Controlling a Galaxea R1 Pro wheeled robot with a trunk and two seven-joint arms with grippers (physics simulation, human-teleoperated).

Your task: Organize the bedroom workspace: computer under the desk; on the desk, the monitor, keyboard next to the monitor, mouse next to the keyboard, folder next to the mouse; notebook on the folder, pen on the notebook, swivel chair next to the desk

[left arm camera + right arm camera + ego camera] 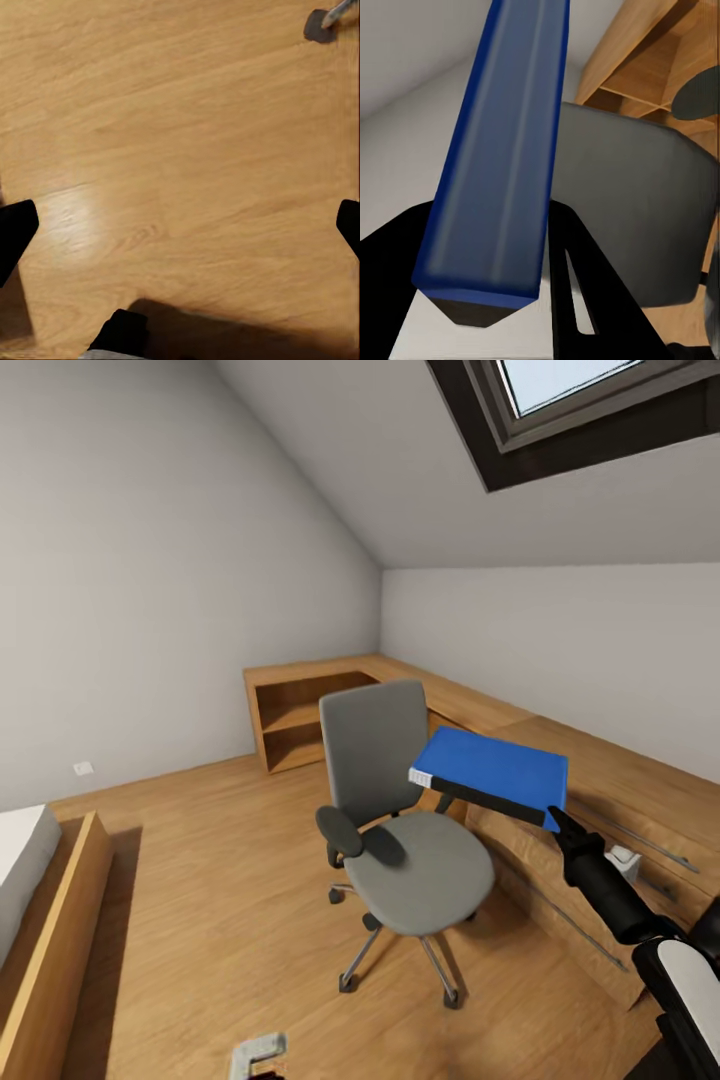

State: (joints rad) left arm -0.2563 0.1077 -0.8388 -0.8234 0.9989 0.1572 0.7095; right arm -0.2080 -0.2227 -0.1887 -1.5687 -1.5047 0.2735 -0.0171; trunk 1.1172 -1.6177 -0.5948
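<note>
The blue folder is up in the air at the middle right, above the chair. The right gripper pinches its near corner. It looks stiff but heavy, so it may tip. The left gripper is spread wide, holding nothing.

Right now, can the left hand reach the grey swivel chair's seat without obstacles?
Probably yes, after extending: the grey swivel chair's seat lies bare, with open wood floor before it. The left hand hangs open over the floor, while the right hand holds the bright blue folder aloft.
</note>
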